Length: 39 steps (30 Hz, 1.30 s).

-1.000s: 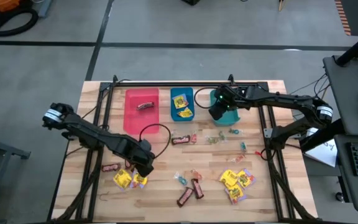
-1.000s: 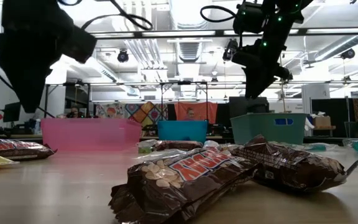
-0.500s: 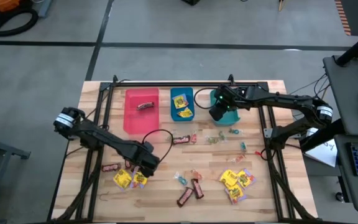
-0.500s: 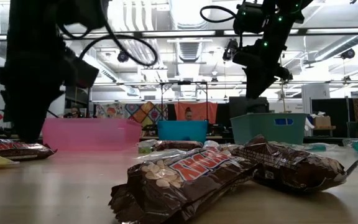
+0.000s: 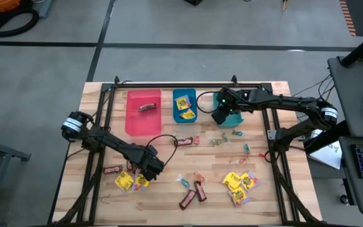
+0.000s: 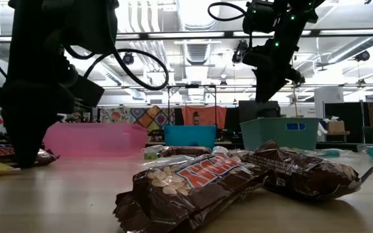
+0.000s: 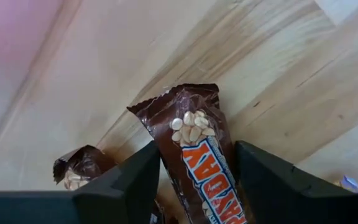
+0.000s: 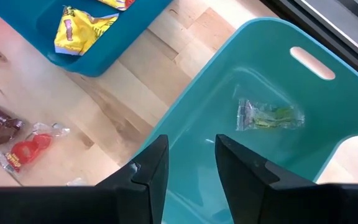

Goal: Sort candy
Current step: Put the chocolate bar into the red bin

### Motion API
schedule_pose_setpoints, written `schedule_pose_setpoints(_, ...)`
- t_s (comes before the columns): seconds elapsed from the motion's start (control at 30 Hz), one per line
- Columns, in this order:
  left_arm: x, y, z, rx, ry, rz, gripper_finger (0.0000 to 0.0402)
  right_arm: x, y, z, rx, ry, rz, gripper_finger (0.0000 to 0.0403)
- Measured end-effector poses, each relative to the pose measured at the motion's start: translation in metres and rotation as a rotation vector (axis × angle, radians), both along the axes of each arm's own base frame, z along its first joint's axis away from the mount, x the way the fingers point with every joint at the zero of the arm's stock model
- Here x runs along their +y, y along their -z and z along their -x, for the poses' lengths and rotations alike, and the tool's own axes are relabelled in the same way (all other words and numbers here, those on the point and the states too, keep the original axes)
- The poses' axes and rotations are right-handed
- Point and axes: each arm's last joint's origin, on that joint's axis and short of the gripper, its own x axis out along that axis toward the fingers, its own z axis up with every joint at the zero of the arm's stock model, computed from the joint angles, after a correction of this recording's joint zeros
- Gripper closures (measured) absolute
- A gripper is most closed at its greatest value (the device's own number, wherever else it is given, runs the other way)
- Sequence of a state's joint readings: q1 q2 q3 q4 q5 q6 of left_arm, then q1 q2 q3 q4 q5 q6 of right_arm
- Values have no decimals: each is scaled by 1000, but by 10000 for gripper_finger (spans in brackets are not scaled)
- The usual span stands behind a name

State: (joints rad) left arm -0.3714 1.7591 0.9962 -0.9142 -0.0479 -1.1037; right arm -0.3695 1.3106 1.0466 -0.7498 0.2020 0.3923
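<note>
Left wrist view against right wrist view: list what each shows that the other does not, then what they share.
Only the left wrist view: a brown PayDay bar lying on the wood between the left gripper's open fingers, and a second brown bar beside it.

Only the right wrist view: the teal bin with one clear-wrapped candy inside, the blue bin holding a yellow packet, and a red twist-wrapped sweet. The right gripper hangs over the teal bin.

Both: the wooden table.
</note>
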Motion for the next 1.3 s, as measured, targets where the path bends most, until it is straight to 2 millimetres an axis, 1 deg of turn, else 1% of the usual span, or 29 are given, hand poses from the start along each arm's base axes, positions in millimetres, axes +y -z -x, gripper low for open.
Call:
schedule_pose_setpoints(0.27,2,-3,1,-19,39,-24,278,1,0,0,0,-3,0,284)
schedule_pose_setpoints(0.5,1,-9,1,-34,109,-6,307,1,0,0,1,-4,0,281)
schedule_pose_setpoints(0.67,2,-26,3,-91,182,6,315,1,0,0,1,-5,0,281)
schedule_pose_setpoints(0.83,9,-55,10,-222,230,-38,315,1,0,0,2,-6,1,281)
schedule_pose_setpoints(0.97,24,-87,19,-370,242,-136,316,1,0,0,1,-6,1,286)
schedule_pose_setpoints(1.1,50,-115,29,-477,239,-258,316,1,0,0,0,-6,2,286)
schedule_pose_setpoints(1.2,73,-128,35,-490,293,-342,316,1,0,-1,-1,-5,2,284)
schedule_pose_setpoints(1.3,100,-134,37,-451,350,-407,316,1,0,-1,-3,-4,2,287)
